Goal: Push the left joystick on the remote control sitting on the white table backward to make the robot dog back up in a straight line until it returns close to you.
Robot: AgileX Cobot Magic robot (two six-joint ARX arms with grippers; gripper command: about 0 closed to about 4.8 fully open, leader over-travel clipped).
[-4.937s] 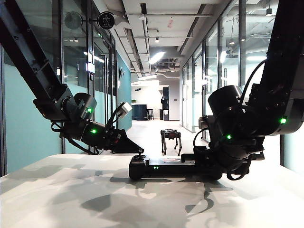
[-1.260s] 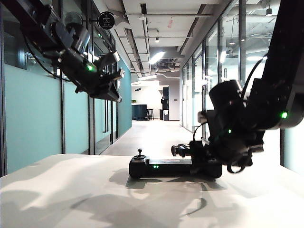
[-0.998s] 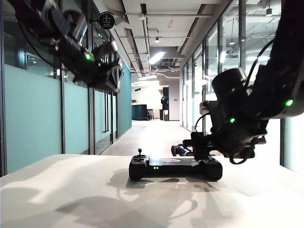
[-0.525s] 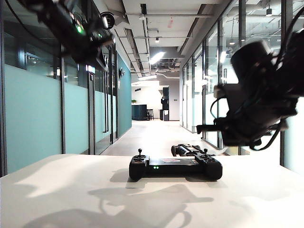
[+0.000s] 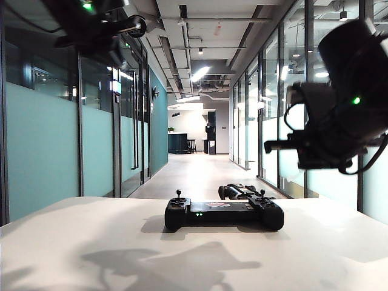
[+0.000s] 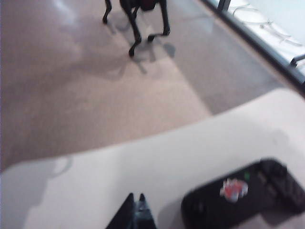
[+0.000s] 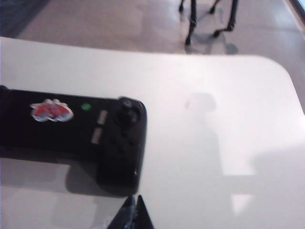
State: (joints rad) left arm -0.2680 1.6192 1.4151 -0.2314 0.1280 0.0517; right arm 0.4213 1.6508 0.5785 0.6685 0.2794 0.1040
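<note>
Both my hands have lifted off the controller; left hand and right hand clenched above the counter.

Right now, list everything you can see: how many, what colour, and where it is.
wide black handheld remote control: one, black with green lights and a pale sticker, lying on the table, untouched.
thin black thumbsticks: two, black; left joystick and the right one at the controller's ends.
smooth matte white table: one, white, fills the foreground.
small dark four-legged robot dog: one, dark, on the corridor floor just beyond the table.
left gripper: black fingers together, raised high above the table's left side.
right gripper: black fingers shut, empty, raised above the controller's right end.
</note>
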